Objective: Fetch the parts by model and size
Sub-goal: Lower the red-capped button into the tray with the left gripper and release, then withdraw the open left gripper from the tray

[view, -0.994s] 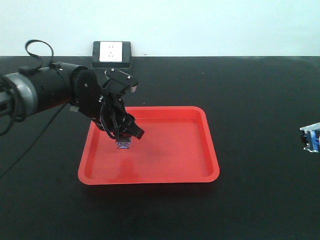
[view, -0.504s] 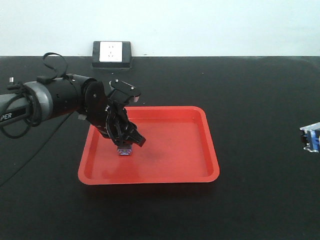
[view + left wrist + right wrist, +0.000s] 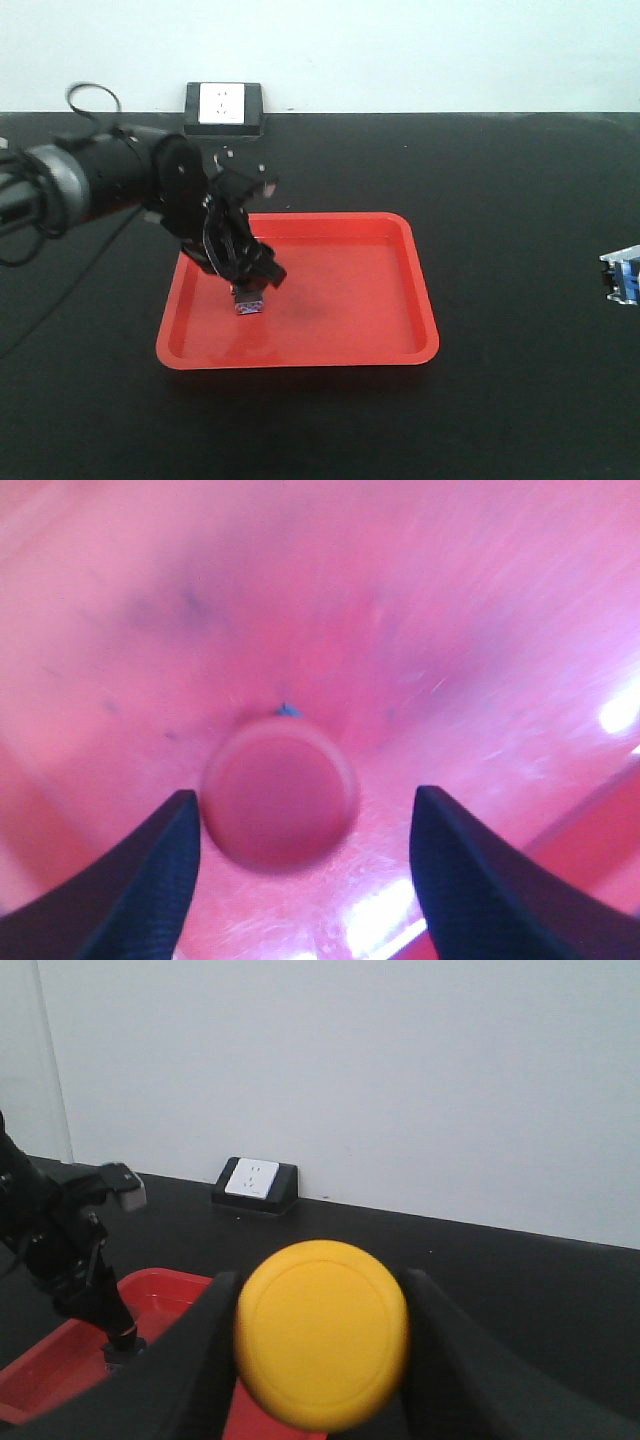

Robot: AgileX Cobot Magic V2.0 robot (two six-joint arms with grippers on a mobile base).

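The red-capped push button (image 3: 247, 303) stands upright on the floor of the red tray (image 3: 424, 310), in its left half. My left gripper (image 3: 256, 274) hangs just above it, open. In the left wrist view the round red cap (image 3: 280, 795) lies between the two dark fingers (image 3: 150, 870); the left finger is close to its rim and the right one stands well apart. My right gripper (image 3: 320, 1295) is shut on the yellow-capped push button (image 3: 322, 1350), held in the air. That button's blue-white labelled base (image 3: 624, 278) shows at the right edge of the front view.
A black socket box with a white face (image 3: 223, 108) sits at the back of the black table (image 3: 520, 200), against the white wall. The left arm's body and cable (image 3: 90, 190) reach in from the left over the tray's far-left corner.
The left gripper carried the red-capped button down onto the tray floor and now stands open over it. The left arm is blurred with motion. The right side has not moved.
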